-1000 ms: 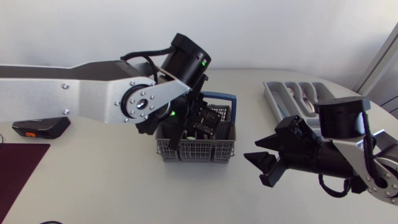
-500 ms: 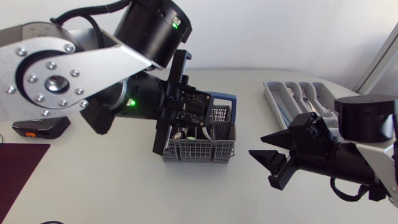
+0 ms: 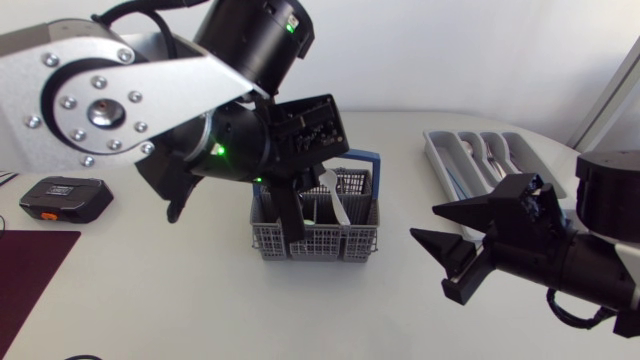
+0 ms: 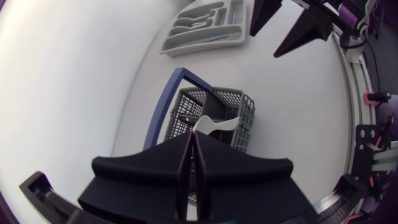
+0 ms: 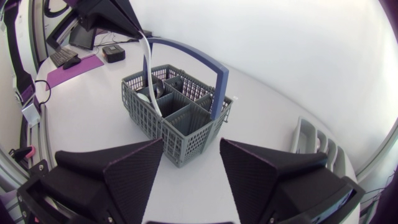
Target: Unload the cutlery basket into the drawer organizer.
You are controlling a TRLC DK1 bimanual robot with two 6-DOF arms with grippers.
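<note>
Over the middle of the table, the left gripper [image 4: 193, 138] is clamped shut on a white utensil [image 3: 335, 200], its two fingers pressed flat against the upper end. The utensil is a thin, flat, plain white strip that widens a little near the held end; what kind of cutlery it is cannot be told. Its long axis stands steep, close to upright, leaning slightly toward the table's left edge. The upper end is in the fingers and the lower end points down at the cutlery basket [image 3: 318, 240]; whether that end is inside a compartment cannot be told. The basket is grey mesh with a blue handle arched over it and holds more cutlery. The drawer organizer [image 3: 447, 165], a grey tray with some pieces already in its slots, lies near the far right edge. The right gripper [image 5: 191, 149] hovers by the near right edge with its fingers spread wide apart, holding nothing, pointing at the basket. A black device [image 3: 62, 197] lies near the left edge.
</note>
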